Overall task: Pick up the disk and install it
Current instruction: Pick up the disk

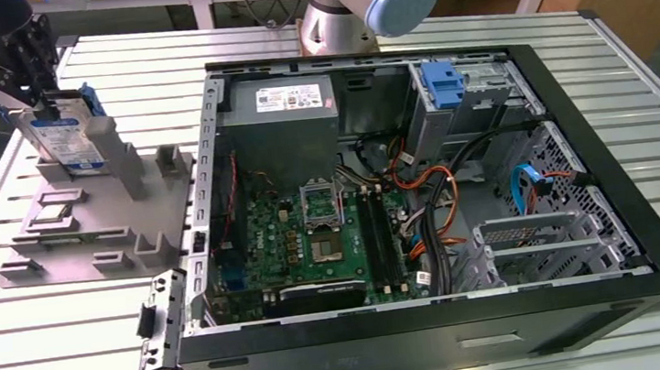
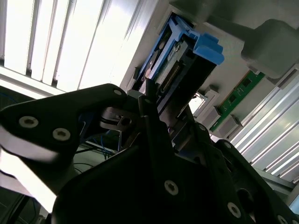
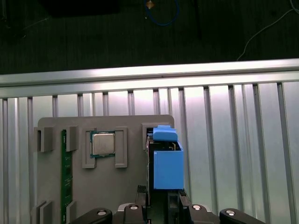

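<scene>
The disk (image 1: 61,140) stands on edge in a slot of the grey parts holder (image 1: 90,238) at the exterior view's left, its white-and-blue label facing out and a blue bracket along its edges. My gripper (image 1: 35,87) comes down on its upper edge and is shut on the disk. In the first wrist view the disk's blue bracket (image 3: 167,163) sits between my fingers, with the gripper (image 3: 161,196) closed around it over the holder (image 3: 112,186). The second wrist view has the disk (image 2: 205,46) edge-on beyond the gripper (image 2: 149,100).
The open computer case (image 1: 428,184) lies on the slatted metal table, with a grey power supply (image 1: 284,98) and a blue drive bay bracket (image 1: 445,85) at its far side. The holder also carries a processor chip (image 3: 103,143) and a green memory stick (image 3: 67,172). The arm's base (image 1: 348,8) stands behind the case.
</scene>
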### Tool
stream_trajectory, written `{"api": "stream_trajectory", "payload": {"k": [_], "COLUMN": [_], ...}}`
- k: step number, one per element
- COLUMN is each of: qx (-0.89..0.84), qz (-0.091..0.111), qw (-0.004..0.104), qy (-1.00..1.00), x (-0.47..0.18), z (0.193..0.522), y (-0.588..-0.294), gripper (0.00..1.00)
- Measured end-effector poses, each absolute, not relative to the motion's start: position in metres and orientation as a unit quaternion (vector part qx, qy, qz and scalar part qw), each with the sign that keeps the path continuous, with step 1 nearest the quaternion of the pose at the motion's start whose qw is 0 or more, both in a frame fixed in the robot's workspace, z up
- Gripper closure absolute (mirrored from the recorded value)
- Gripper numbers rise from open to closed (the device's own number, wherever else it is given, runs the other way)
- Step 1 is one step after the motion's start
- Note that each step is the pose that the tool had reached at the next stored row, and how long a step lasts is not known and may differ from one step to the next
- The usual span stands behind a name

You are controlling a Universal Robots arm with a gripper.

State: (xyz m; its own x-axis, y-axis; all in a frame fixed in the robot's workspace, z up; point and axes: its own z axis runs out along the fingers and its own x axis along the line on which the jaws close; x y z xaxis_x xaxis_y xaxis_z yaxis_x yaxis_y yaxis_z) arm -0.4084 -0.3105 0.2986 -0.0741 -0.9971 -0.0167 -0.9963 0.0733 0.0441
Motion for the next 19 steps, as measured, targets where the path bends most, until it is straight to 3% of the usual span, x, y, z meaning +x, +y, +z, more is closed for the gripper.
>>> {"api": "stream_trajectory", "payload": {"k": [19], "qx": [0.695], "qz": [-0.022], "qw": [0.009], "qy": [-0.718], "x": [-0.4084], "z": [0.2985], "y": [-0.3105], "gripper": [0.65]}}
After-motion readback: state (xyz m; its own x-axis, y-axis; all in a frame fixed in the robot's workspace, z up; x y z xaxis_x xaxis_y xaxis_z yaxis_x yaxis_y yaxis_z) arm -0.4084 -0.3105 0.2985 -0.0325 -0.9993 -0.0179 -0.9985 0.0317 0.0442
